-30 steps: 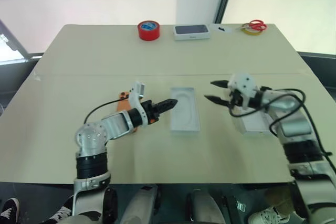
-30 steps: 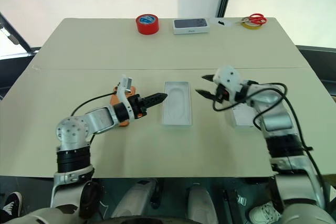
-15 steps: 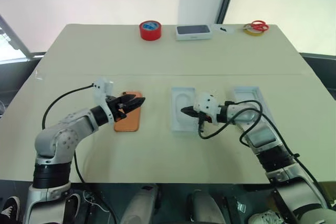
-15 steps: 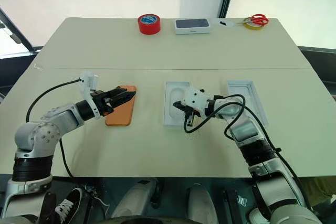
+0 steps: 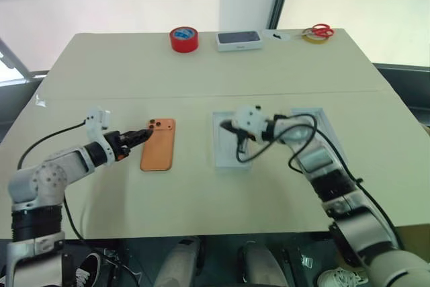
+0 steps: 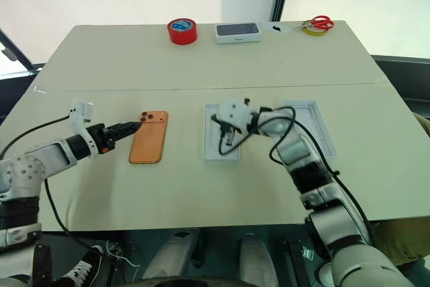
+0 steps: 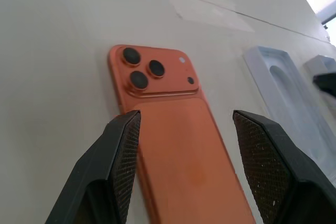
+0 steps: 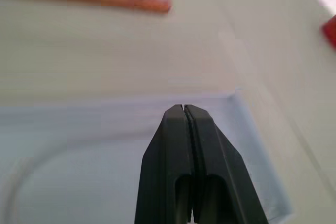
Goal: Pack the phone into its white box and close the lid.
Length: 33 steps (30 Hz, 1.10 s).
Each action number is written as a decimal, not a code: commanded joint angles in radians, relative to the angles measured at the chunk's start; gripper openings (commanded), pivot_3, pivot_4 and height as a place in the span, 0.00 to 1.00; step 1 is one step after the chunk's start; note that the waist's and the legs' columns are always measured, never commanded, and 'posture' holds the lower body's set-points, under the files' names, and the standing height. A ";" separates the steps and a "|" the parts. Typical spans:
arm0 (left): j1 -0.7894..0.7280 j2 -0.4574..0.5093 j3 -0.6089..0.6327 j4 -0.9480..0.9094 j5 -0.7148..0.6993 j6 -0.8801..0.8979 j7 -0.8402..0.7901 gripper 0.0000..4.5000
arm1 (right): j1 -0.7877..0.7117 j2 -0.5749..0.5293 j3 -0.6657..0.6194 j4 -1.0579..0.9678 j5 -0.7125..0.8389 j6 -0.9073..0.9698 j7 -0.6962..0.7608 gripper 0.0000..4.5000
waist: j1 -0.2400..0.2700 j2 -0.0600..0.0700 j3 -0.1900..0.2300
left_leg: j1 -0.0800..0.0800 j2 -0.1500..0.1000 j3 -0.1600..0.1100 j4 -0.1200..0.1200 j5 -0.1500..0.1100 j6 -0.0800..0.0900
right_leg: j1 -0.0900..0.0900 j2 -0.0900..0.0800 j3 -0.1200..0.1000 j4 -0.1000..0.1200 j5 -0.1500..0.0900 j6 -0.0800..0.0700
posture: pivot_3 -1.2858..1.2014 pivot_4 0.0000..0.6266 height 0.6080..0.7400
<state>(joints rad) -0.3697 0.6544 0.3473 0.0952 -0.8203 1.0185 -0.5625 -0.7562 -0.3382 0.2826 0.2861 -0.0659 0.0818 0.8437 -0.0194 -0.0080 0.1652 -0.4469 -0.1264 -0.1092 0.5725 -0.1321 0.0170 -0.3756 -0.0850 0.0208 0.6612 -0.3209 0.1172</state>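
Note:
The orange phone (image 5: pixel 158 146) lies flat on the table, back up, with its dark lenses at the far corner (image 7: pixel 140 71). My left gripper (image 5: pixel 143 134) is open at the phone's left side; its fingertips are just above the phone's left edge without gripping it. A flat white insert with an oval recess (image 5: pixel 226 156) lies mid-table. My right gripper (image 5: pixel 227 126) is shut, tips low over the insert's far end (image 8: pixel 182 109). A shallow white tray, pale inside, which I take for the lid (image 6: pixel 314 124), lies to the right, partly under my right arm. A white box is at the table's far edge.
At the table's far edge stand a red tape roll (image 5: pixel 183 38), a white box with a dark top (image 5: pixel 238 39), and red scissors (image 5: pixel 324 30) beside a yellow tape ring (image 5: pixel 310 36). A seam (image 5: pixel 101 95) crosses the tabletop.
My left arm swung left off the phone, uncovering it. My right gripper shut and moved left from over the right tray to the insert. The camera view shifted slightly.

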 commanded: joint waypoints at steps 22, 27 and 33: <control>0.011 0.012 -0.163 0.115 0.105 0.071 -0.162 0.65 | -0.117 0.267 0.326 0.230 -0.323 0.012 -0.093 0.01 | 0.002 -0.001 -0.004 | 0.005 0.001 -0.001 -0.013 0.006 -0.010 | -0.003 0.003 0.003 0.003 0.000 -0.003 | 0.52 0.24 1.00; -0.021 -0.039 -0.144 0.125 0.052 0.210 -0.167 0.65 | -0.109 0.269 0.318 0.216 -0.328 0.018 -0.088 0.01 | 0.007 -0.001 -0.006 | 0.006 0.001 -0.001 -0.013 0.006 -0.010 | -0.003 0.003 0.002 0.003 0.000 -0.003 | 0.52 0.24 1.00; -0.057 -0.097 -0.094 0.128 0.037 0.237 -0.155 0.65 | -0.111 0.259 0.302 0.215 -0.320 0.027 -0.081 0.01 | 0.008 -0.002 -0.007 | 0.005 0.001 -0.001 -0.013 0.006 -0.010 | -0.003 0.003 0.002 0.003 0.000 -0.003 | 0.52 0.24 1.00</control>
<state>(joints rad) -0.4341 0.5716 0.2908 0.2185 -0.7760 1.2182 -0.7165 -0.8544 -0.0829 0.5982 0.5161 -0.3888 0.1042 0.7596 -0.0110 -0.0096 0.1585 -0.4414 -0.1256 -0.1105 0.5597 -0.1260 0.0073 -0.3782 -0.0823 0.0230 0.6639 -0.3208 0.1143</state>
